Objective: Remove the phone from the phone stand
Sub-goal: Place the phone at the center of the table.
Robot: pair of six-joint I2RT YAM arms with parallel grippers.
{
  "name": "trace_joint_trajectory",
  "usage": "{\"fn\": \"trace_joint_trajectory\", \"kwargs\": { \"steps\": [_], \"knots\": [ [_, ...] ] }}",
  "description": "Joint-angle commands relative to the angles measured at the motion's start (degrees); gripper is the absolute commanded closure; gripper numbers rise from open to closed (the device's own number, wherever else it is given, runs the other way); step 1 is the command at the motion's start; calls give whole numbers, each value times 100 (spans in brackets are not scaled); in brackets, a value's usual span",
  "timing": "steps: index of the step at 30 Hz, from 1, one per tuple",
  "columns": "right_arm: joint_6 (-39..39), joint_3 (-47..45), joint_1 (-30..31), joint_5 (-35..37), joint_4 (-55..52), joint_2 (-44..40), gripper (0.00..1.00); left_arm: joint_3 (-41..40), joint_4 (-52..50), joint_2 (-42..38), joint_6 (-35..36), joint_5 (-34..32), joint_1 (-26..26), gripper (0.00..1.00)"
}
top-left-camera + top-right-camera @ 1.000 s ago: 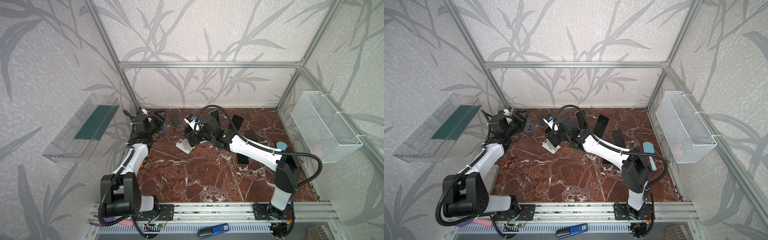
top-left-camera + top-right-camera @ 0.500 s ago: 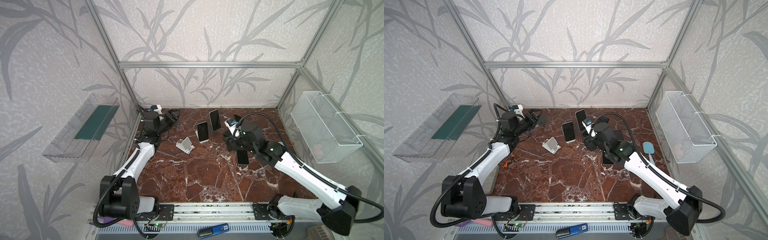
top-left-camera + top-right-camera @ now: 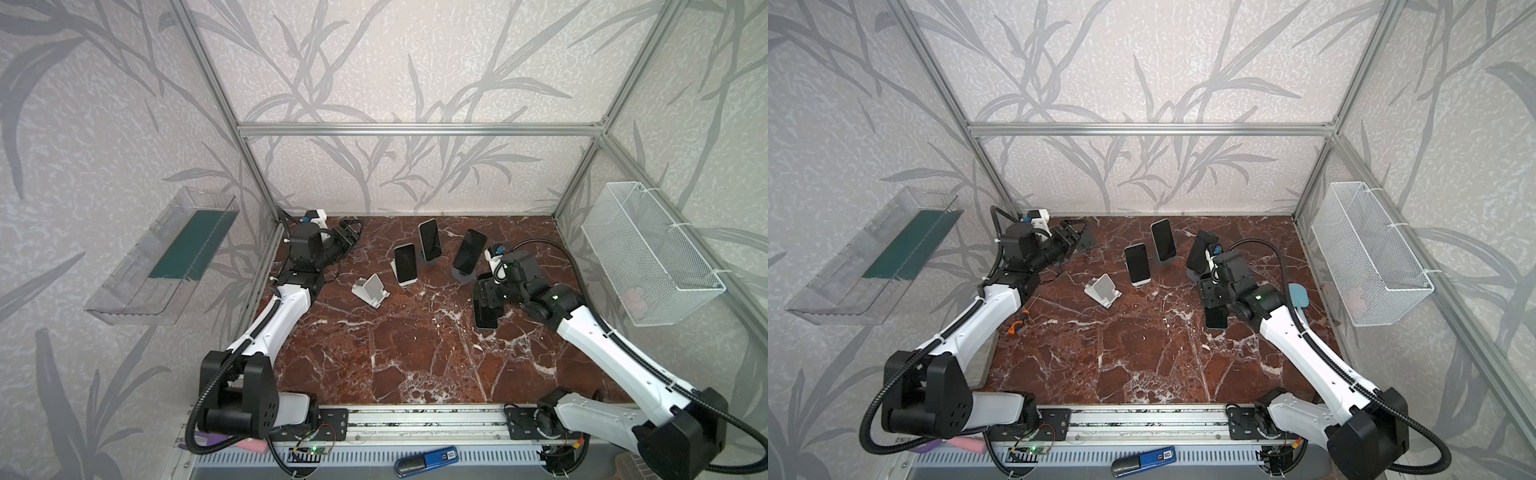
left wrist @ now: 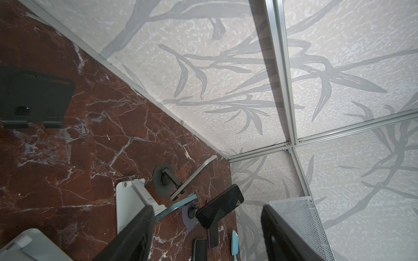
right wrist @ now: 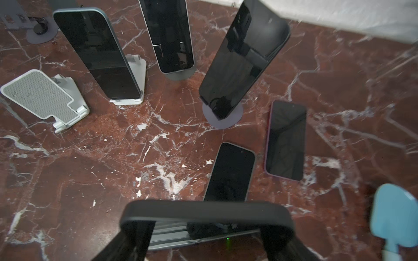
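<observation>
In both top views the right gripper (image 3: 489, 296) hangs low over the marble table (image 3: 415, 353), directly above a flat phone (image 3: 485, 319) lying on the stone. What it carries is hard to make out from up here. A white stand (image 3: 371, 291) sits empty near the middle, with a propped phone (image 3: 405, 263) on its own stand just beside it and two more propped up farther back. The left gripper (image 3: 347, 237) is off in the far corner, well apart from all that. The left wrist view shows its fingers (image 4: 135, 232) spread wide with nothing between them. The right wrist view settles the rest: the jaws are clamped on the sides of a dark-cased phone (image 5: 205, 213), held in the air over the flat phone and near a purple phone (image 5: 286, 140) that also lies flat. I'd say the lift off the stand is done and the put-down is the step in hand. Going straight down would land it on the flat phone, so the next move calls for a shift to bare marble, a level descent, then letting go.
</observation>
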Motion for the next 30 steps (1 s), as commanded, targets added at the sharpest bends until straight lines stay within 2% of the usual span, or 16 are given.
{"fn": "trace_joint_trajectory", "kwargs": {
  "steps": [1,4,15,30],
  "knots": [
    [898,-65,136,32,487,276,34,217,-30,4,9,102,-22,26],
    [1083,-10,309,93,597,680,33,233,-6,17,-33,150,-22,27],
    [1417,631,485,-554,631,2219,32,211,-12,60,-50,134,-21,28],
    [1188,1051,441,-434,457,3276,30,193,166,65,-152,246,-19,28]
  ]
}}
